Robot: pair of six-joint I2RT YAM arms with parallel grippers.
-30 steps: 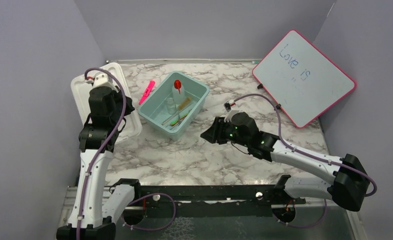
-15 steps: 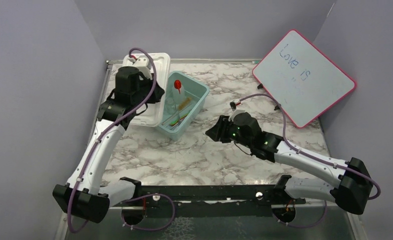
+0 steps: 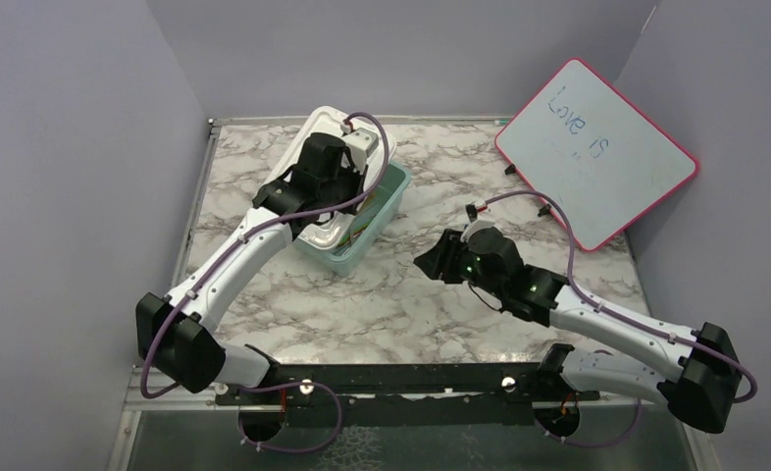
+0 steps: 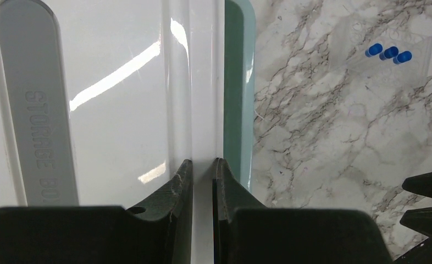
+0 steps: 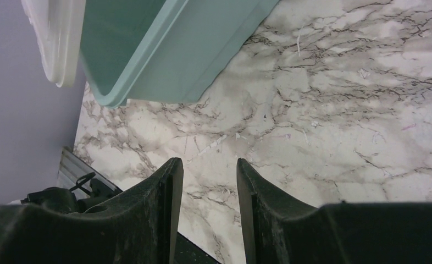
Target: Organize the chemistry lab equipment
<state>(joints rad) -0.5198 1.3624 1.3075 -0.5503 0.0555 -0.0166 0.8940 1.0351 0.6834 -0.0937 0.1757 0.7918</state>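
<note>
My left gripper (image 4: 201, 162) is shut on the rim of a white storage-box lid (image 4: 115, 99). It holds that lid (image 3: 315, 126) over the teal bin (image 3: 374, 228), covering most of it. The lab equipment inside is partly hidden by the lid and the arm. The bin's rim (image 4: 238, 82) shows just right of the lid's edge. Three tiny blue-capped pieces (image 4: 389, 53) lie in a clear packet on the marble. My right gripper (image 5: 205, 165) is open and empty, well above the marble (image 3: 426, 263), right of the bin (image 5: 164, 49).
A pink-framed whiteboard (image 3: 597, 147) leans at the back right. Grey walls close in the left, back and right sides. The table's near edge and metal rail (image 3: 411, 378) run between the arm bases.
My left arm has swung the white lid from the table's left side rightward over the teal bin. The right arm has drifted slightly right, still open.
</note>
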